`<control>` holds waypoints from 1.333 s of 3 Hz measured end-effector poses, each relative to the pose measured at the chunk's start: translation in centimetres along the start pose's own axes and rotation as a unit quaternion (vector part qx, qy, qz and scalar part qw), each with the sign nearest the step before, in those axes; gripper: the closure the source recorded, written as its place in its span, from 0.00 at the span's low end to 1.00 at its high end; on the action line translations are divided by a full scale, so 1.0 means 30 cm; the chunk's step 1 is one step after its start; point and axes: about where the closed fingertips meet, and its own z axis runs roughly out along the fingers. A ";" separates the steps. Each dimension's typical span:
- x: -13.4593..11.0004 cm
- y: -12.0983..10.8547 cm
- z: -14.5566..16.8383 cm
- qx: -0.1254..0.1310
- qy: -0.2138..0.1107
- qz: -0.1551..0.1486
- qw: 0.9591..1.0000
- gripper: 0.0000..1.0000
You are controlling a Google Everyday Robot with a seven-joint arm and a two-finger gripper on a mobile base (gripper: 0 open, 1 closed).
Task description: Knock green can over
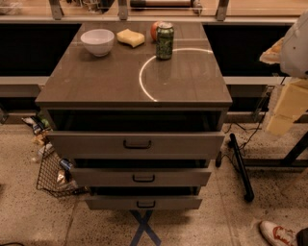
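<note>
- Speckled pale floor along the bottom of the frame, with a blue tape cross at lower centre, just under the cabinet.
- White and red shoe in the lower right corner, cut by the frame edge.
- Black bar lying on the floor right of the cabinet, thin cables beside it.
- Wire basket at lower left, against the cabinet's side, with litter in it.
- Three drawers down the cabinet front, all pulled partly out: bottom drawer, middle drawer, top drawer, each with a dark handle.
- Glossy brown cabinet top filling the centre of the frame, marked by a bright white arc right of centre.
- Gripper at the upper right edge, on the end of a white arm, off to the side of the cabinet top and well apart from everything on it; fully open, holding nothing.
- Green can upright at upper centre, near the far edge of the top, standing on the far end of the arc.
- Red apple just behind the can to its left, partly hidden by it.
- Yellow sponge left of the apple, near but apart.
- White bowl further left, upright, apart from the sponge.
- Pale counter with metal legs across the top of the frame.
</note>
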 end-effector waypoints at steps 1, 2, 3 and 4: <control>0.000 0.000 0.000 0.000 0.000 0.000 1.000 0.00; -0.032 -0.053 0.045 0.018 -0.031 0.023 0.999 0.00; -0.118 -0.202 0.186 0.030 -0.120 0.069 0.990 0.00; -0.173 -0.383 0.403 0.035 -0.244 0.132 0.960 0.00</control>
